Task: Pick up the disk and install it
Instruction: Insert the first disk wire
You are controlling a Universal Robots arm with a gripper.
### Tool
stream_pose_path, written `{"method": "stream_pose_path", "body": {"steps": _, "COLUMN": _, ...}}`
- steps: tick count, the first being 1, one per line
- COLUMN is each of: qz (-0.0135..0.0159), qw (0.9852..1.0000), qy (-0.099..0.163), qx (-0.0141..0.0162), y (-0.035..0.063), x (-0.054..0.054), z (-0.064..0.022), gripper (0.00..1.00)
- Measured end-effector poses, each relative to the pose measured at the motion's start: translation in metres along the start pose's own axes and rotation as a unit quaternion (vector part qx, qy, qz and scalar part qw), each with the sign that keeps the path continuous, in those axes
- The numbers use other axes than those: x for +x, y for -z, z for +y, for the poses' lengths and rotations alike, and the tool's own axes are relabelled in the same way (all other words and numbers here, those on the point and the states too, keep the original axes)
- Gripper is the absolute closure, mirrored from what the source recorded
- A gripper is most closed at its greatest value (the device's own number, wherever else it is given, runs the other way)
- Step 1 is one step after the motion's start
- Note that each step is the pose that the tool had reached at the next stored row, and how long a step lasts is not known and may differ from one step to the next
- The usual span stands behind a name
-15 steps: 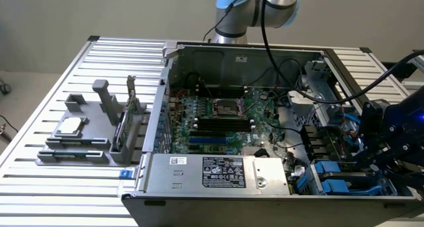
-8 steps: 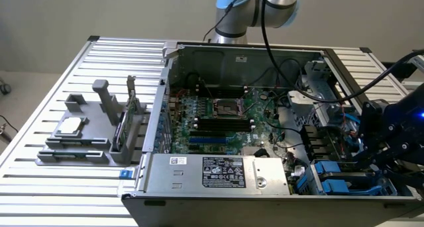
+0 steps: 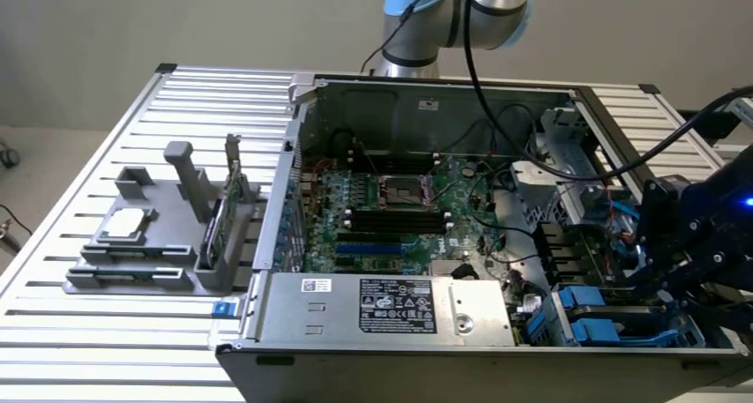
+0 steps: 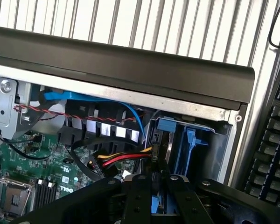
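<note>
We find the disk standing on edge in the drive bay at a corner of the open computer case, its blue carrier rails showing along the top and down one side; in the exterior view the same blue rails sit low in the case's corner nearest the camera, on the exterior view's right. The gripper hangs directly over that bay, and in the wrist view we see its black jaws drawn close together around a blue strip of the carrier, though we cannot tell for certain whether they are pressing on it. In the exterior view the gripper is a dark mass with trailing cables, reaching into the case from the exterior view's right. Just beside the disk, red, yellow and black wires run to its edge, and a blue cable curves above a row of fan slots. Further out we see the green motherboard with its processor socket, and the grey power supply along the case's near wall. The case rests on a slatted metal counter. Toward the counter's edge on the exterior view's left stands a grey parts holder carrying a small square silver chip and an upright green card.
</note>
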State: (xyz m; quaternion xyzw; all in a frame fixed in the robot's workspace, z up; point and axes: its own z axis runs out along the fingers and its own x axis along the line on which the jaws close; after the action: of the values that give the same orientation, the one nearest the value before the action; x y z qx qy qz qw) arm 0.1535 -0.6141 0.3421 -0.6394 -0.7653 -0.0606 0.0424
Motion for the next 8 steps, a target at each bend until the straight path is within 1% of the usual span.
{"method": "stream_pose_path", "body": {"steps": 3, "qz": -0.0012, "qw": 1.0, "qy": -0.002, "qx": -0.007, "y": -0.0002, "x": 0.0004, "z": -0.0002, "gripper": 0.82}}
{"method": "stream_pose_path", "body": {"steps": 5, "qz": -0.0019, "qw": 0.9999, "qy": -0.006, "qx": -0.0107, "y": -0.0002, "x": 0.0008, "z": -0.0012, "gripper": 0.82}}
{"method": "stream_pose_path", "body": {"steps": 8, "qz": -0.0025, "qw": 0.9998, "qy": -0.014, "qx": -0.0131, "y": -0.0003, "x": 0.0012, "z": -0.0033, "gripper": 0.82}}
